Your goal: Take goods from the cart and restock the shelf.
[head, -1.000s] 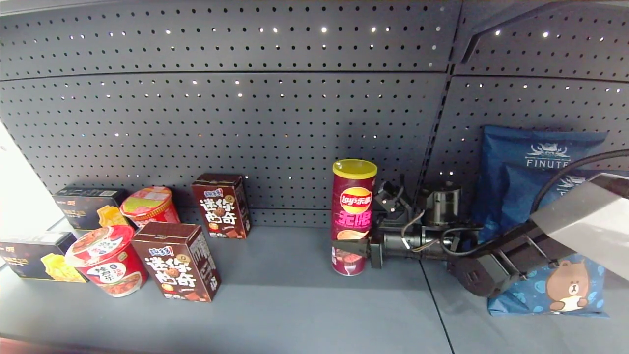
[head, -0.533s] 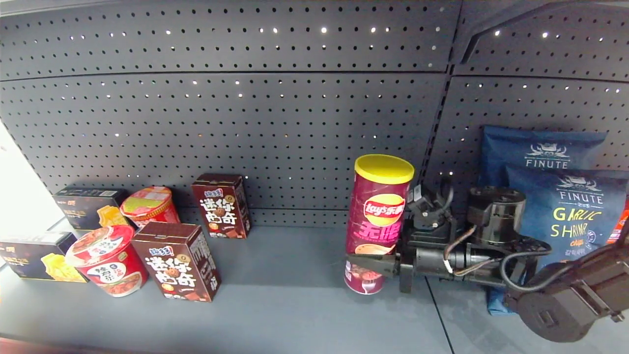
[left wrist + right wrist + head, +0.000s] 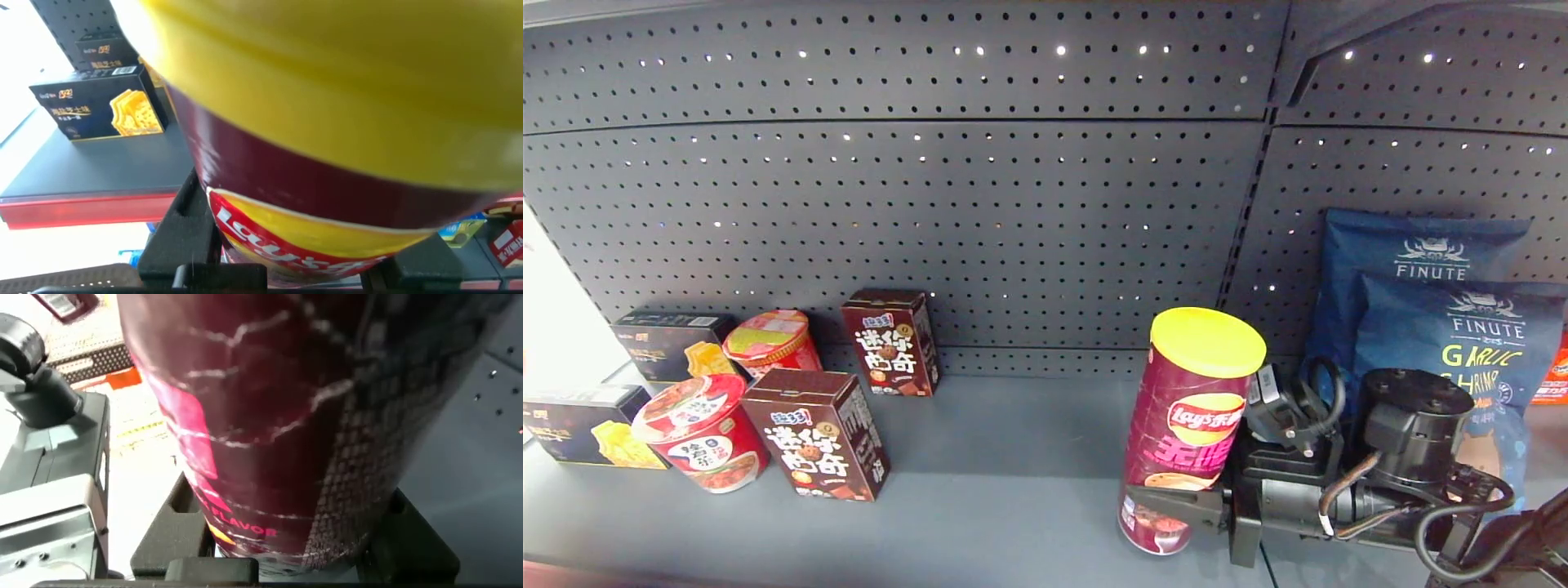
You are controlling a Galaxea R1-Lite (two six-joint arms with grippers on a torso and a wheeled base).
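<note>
Two cans: a crimson chip can (image 3: 1188, 425) with a yellow lid is over the front of the shelf (image 3: 1013, 506); a second chip can (image 3: 327, 163) of the same kind is off the shelf, with a black-and-gold box (image 3: 102, 102) on the shelf end behind it.
Right end effector (image 3: 1168, 505): clamped low on the chip can's body, coming in from the side, likely so the base can meet the shelf first.
Left end effector (image 3: 302, 265): its fingers hug the second chip can on both sides; it seems parked there as the next item.
Tilt: the chip can leans, lid toward the blue snack bags (image 3: 1421, 269); whether its base touches the shelf, I cannot tell.
Gap: the bare stretch between the chocolate boxes (image 3: 821, 433) and the blue snack bags looks like the spot meant for cans.
</note>
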